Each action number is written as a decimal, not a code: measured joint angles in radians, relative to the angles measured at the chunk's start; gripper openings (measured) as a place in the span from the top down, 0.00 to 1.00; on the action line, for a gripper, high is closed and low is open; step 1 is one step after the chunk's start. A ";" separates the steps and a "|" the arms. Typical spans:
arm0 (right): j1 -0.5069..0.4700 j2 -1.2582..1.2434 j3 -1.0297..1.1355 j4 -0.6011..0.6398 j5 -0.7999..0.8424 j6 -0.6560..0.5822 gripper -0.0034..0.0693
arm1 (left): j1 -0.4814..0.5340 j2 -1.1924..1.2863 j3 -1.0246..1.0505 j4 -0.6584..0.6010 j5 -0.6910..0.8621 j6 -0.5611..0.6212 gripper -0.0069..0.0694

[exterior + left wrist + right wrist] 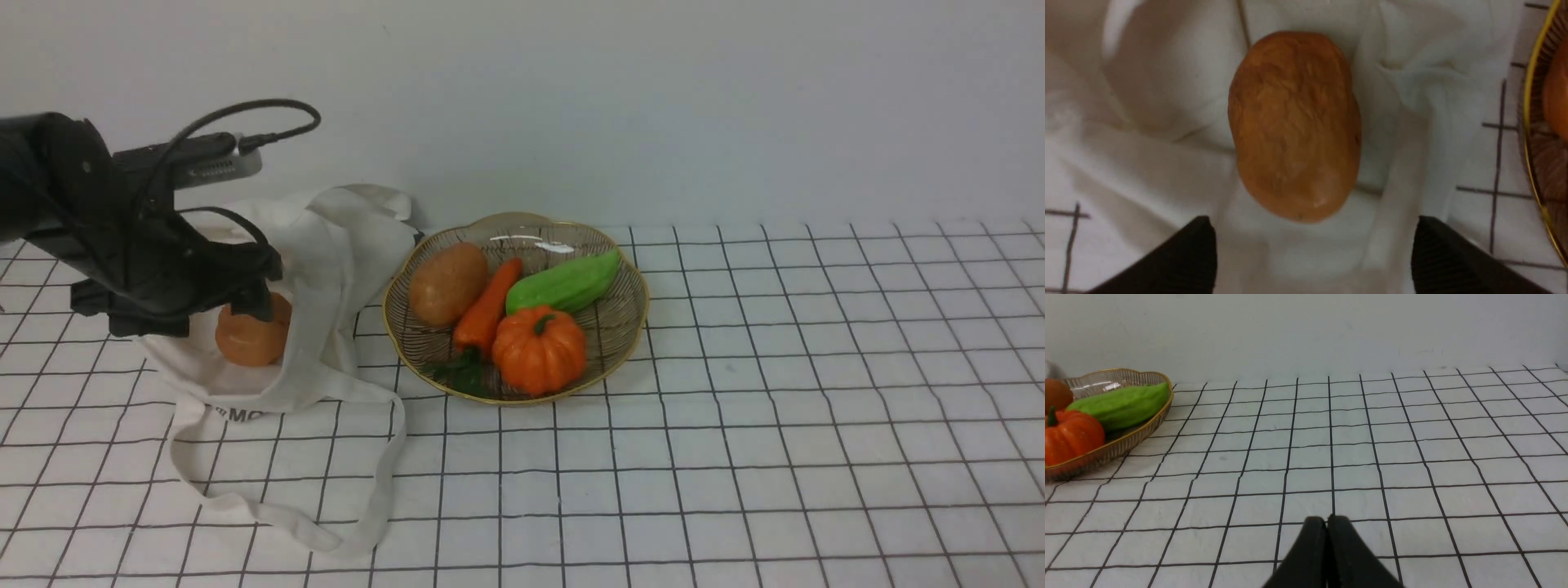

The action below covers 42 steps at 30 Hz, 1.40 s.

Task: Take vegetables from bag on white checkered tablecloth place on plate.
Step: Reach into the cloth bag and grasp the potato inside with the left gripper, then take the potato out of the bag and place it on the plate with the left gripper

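Presently: potato [1294,126] lies in the bag [343,245] mouth near the tablecloth [735,449] left edge, beside the plate [637,327]; left gripper [1312,234], jaws spread, hangs over it, apparently to straddle it; right gripper [1327,522] pressed together.

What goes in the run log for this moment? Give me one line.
left jaws: open, at potato | potato: in bag, ungripped | right jaws: shut, empty | stage: potato not yet on plate

White checkered tablecloth [816,408], cloth bag [335,269] left, mesh plate [618,318] centre
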 joint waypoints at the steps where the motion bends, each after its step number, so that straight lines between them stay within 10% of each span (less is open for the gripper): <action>1: 0.000 0.000 0.000 0.000 0.000 0.000 0.97 | 0.000 0.018 0.000 0.000 -0.033 0.000 0.13; 21: 0.000 0.000 0.000 0.000 0.000 0.000 0.97 | 0.000 0.166 -0.010 0.013 -0.160 0.000 0.29; 42: 0.000 0.000 0.000 0.000 0.000 0.000 0.97 | -0.001 -0.349 -0.009 0.016 0.444 -0.008 0.29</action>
